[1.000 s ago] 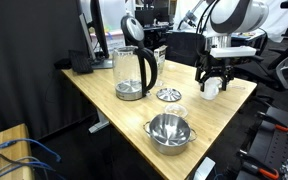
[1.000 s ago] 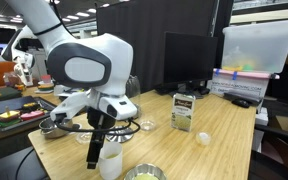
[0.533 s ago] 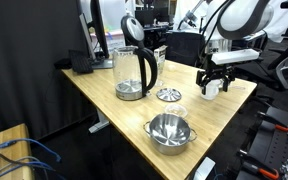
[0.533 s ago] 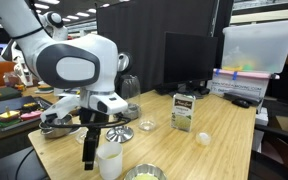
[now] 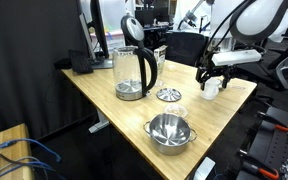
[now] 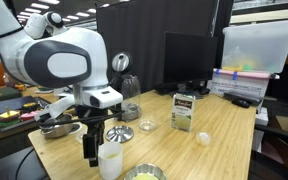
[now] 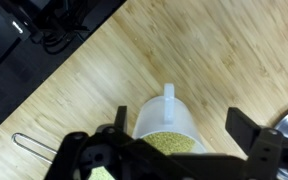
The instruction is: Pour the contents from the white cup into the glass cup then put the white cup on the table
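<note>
The white cup (image 7: 164,125) stands on the table (image 5: 104,95) near its edge, handle pointing away, and holds yellow-green grains. My gripper (image 7: 181,128) is open, its fingers on either side of the cup, which sits closer to the left finger (image 7: 119,122). In both exterior views the gripper (image 5: 212,78) (image 6: 96,148) hangs low at the cup (image 5: 212,89) (image 6: 110,161). The electric kettle (image 5: 132,72), a clear jug with a black handle and lid, stands well away at the far end of the table. The arm partly hides the electric kettle (image 6: 130,90).
A steel bowl (image 5: 169,130) sits near the table's front edge, and a small round metal dish (image 5: 168,95) lies between it and the jug. A small box (image 6: 183,110) and a pale ball (image 6: 204,138) lie further along, near a monitor (image 6: 189,60).
The arm's upper links have swung aside while the open gripper has stayed low around the white cup. The cup has not moved.
</note>
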You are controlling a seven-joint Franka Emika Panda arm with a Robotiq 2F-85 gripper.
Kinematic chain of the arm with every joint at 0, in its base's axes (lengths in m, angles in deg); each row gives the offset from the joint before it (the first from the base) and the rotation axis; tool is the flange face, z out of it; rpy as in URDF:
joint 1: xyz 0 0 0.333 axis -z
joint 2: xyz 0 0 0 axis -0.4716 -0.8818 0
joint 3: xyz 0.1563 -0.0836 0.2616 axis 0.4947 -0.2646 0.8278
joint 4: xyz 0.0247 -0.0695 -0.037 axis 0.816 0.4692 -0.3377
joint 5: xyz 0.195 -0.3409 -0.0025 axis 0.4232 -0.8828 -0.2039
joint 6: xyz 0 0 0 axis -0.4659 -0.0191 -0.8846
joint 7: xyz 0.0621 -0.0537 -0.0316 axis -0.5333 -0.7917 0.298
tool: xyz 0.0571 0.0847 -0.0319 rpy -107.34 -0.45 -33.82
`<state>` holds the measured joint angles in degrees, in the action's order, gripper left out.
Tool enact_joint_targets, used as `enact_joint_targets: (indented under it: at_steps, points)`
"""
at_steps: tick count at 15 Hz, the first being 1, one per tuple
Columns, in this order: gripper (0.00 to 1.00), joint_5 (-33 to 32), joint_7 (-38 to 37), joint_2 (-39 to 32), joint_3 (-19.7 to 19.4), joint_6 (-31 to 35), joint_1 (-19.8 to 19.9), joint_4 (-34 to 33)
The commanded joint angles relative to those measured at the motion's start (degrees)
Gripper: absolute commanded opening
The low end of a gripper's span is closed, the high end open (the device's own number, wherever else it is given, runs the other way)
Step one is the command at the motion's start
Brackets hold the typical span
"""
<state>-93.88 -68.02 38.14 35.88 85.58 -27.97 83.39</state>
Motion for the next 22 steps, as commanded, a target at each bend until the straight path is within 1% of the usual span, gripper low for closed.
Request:
enact_joint_targets:
  at_steps: [1,7,9,10,11,12,14,16,17,22]
  points:
    - [1.0,0.4,-1.3,-0.2,0.8,2.3,1.1,1.1]
    - [1.0,-0.9,-2.8,0.0,1.0,2.8,1.3,1.7]
    - [0.97,-3.0,-4.5,0.1,1.4,3.1,1.4,2.1]
    - [0.99,-3.2,-4.7,0.2,1.6,3.2,1.3,2.3]
    - [0.99,-3.7,-5.2,-0.7,1.8,2.9,1.2,1.3]
    - [1.0,-3.9,-5.4,-0.7,2.0,2.9,1.0,1.4]
    - [0.99,-4.4,-5.8,-0.7,2.5,3.0,0.9,1.4]
    - [0.82,-5.1,-6.2,-0.8,2.8,3.0,1.0,1.4]
    - [0.7,-5.3,-6.4,-0.9,2.9,3.1,1.0,1.4]
    - [0.35,-5.5,-6.5,-1.5,2.6,3.4,1.1,1.4]
